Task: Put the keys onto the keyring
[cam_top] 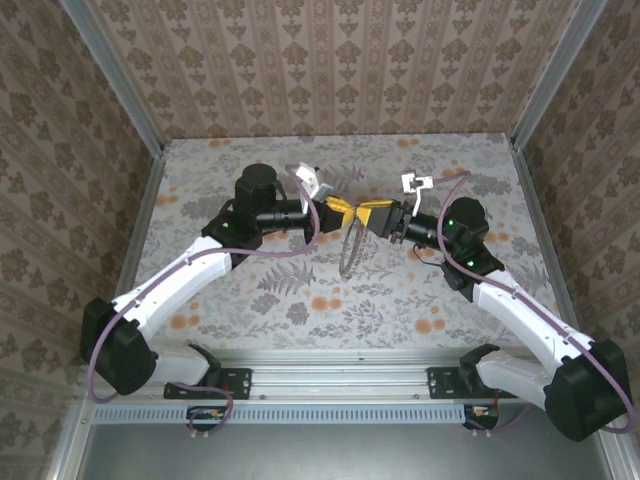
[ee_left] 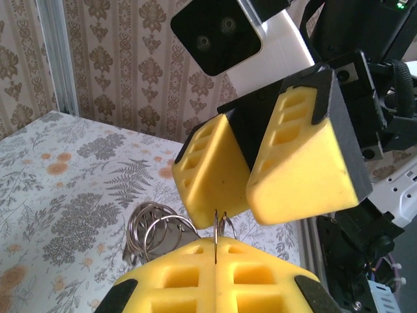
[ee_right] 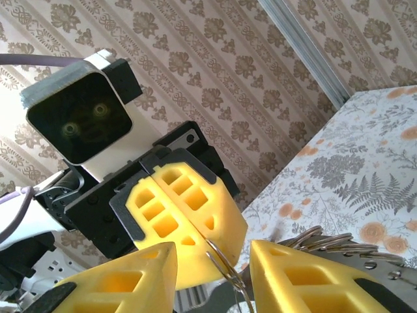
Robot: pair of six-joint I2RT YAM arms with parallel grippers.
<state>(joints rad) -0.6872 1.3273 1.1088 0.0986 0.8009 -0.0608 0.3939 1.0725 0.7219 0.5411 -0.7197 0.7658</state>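
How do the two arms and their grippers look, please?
The left arm and right arm have white links, black joints, a green light and a purple cable each. The left gripper and right gripper have yellow wedge-shaped fingers with rectangular hollows.

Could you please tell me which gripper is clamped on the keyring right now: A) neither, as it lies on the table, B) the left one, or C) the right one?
B: the left gripper has its jaws shut on the wire of the keyring, while the right gripper has its jaws apart around it.
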